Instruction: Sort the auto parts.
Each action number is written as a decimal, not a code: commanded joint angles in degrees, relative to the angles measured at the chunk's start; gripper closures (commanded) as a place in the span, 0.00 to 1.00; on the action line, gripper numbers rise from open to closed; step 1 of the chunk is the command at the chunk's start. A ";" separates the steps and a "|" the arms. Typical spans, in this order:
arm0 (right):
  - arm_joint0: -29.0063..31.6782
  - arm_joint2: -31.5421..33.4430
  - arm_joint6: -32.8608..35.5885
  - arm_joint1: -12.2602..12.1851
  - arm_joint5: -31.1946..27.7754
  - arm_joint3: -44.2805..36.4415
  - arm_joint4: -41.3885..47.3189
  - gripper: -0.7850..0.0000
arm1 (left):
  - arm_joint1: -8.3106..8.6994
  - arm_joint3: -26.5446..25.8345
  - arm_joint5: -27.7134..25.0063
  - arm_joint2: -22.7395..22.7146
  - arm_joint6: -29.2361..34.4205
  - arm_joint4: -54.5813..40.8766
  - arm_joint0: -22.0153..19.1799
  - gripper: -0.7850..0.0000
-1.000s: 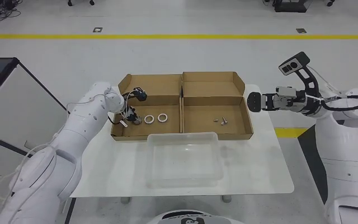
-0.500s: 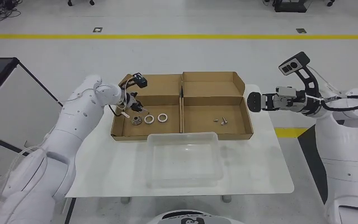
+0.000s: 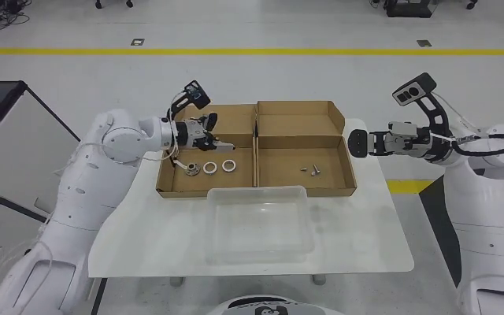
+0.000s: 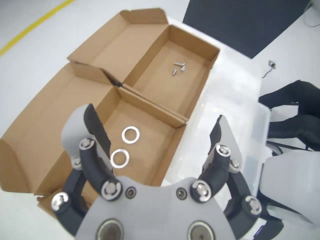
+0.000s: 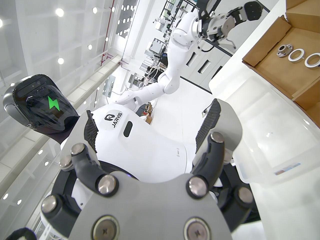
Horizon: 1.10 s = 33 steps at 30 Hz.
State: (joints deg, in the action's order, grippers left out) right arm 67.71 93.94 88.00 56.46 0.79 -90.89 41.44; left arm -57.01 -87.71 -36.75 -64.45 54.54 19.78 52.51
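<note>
A metal flanged hub (image 3: pixel 189 166) lies in the left cardboard box (image 3: pixel 236 118) beside two flat metal rings (image 3: pixel 210 168) (image 3: pixel 229 165). My left gripper (image 3: pixel 214 140) hangs open and empty above that box, behind the parts. In the left wrist view the left gripper (image 4: pixel 155 128) frames the rings (image 4: pixel 130 134) below it. Small bolts (image 3: pixel 312 168) lie in the right cardboard box (image 3: pixel 299 126). My right gripper (image 3: pixel 356 142) is open and empty, raised just off the right box's outer wall. In the right wrist view the hub shows at the upper right, beyond the right gripper (image 5: pixel 150 126).
A clear plastic bin (image 3: pixel 256 232) with nothing in it stands in front of both boxes near the table's front edge. Both box lids stand open at the back. Bare white table (image 3: pixel 370 228) stretches right of the bin.
My left gripper let go of the flanged hub in the left box, then rose and swung back and to the right above it. The right arm has kept still.
</note>
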 commanded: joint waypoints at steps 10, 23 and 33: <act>0.00 0.00 0.00 0.00 0.00 0.00 0.00 0.00 | 2.74 -19.61 3.82 -12.67 -2.17 -8.39 12.81 0.00; 0.00 0.00 0.00 0.00 0.00 0.00 0.00 0.00 | 3.23 -23.43 5.81 -15.05 -2.33 -10.57 16.05 0.00; 0.00 0.00 0.00 0.00 0.00 0.00 0.00 0.00 | 3.22 -23.43 5.81 -15.05 -2.32 -10.57 16.05 0.00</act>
State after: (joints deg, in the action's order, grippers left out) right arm 67.71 93.94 88.00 56.46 0.79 -90.89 41.44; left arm -53.78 -111.13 -30.94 -79.50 52.22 9.21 68.55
